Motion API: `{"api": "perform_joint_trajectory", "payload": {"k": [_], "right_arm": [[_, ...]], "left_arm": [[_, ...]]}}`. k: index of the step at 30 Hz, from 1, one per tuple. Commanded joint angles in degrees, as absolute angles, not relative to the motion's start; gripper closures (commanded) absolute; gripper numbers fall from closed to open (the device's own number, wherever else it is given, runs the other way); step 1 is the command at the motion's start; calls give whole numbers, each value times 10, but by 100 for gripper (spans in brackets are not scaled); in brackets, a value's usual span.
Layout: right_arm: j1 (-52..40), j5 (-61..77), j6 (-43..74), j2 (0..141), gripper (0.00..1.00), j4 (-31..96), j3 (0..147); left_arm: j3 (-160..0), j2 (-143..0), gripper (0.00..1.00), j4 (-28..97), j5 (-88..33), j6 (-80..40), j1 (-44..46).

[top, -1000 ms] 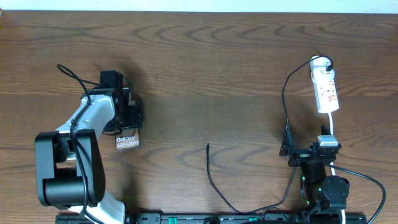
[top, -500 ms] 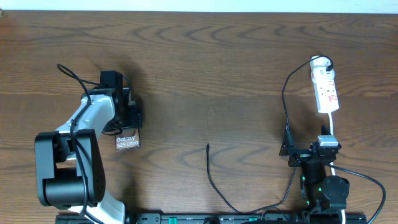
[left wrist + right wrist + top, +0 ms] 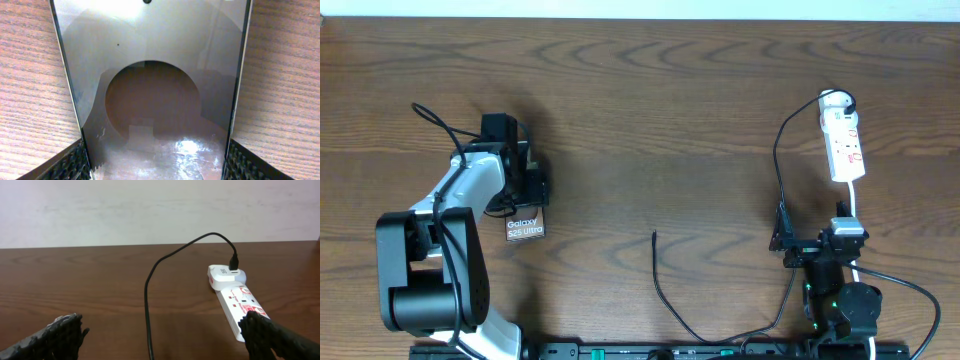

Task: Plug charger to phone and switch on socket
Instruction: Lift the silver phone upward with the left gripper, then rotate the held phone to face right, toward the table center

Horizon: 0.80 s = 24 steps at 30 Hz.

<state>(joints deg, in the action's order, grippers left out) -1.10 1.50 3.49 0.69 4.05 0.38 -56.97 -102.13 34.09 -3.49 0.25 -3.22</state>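
While the left hand gripped the flat, glossy brownish-silver phone across its long edges, with a ribbed black pad pressed to each side, the step in hand looked to be bringing phone and plug together. The phone sat at the left of the brown wooden counter, its white lettering end poking out beyond the fingers. Its charging port could not be made out, so the first care was to confirm which short end carried it and to leave that end clear of the pads.

The long thin black charger cable ran from the white power strip at the far right, looped down past the right arm and back along the near edge. Its free tip lay mid-counter, well apart from the phone. The right hand stood spread wide and empty, near the strip but far from that tip. It would do best to pinch the cable just behind the tip, so the plug stayed stiff and square to the port. The phone should be kept level and firmly held against the push. The switch belonged last.

By count there was one phone, one charger cable, one power strip and two hands.
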Motion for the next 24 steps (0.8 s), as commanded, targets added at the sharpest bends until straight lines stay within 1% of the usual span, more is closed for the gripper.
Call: {"api": "perform_joint_trajectory", "payload": {"k": [1, 7, 14, 19, 23, 24], "right_arm": [[-17, 12, 40, 4, 1, 43, 3], [-17, 12, 40, 4, 1, 43, 3], [-17, 12, 40, 4, 1, 43, 3], [-17, 12, 40, 4, 1, 43, 3], [-17, 12, 40, 4, 1, 43, 3], [-17, 12, 40, 4, 1, 43, 3]], "left_arm": [[-552, -1031, 93, 344, -61, 6, -34], [-569, -982, 92, 344, -71, 6, -34], [-579, -872, 92, 339, -71, -7, -34], [-579, -801, 93, 337, -73, -65, -34], [-579, -764, 92, 336, -128, -107, -34], [-579, -755, 93, 332, -169, -137, -34]]}}
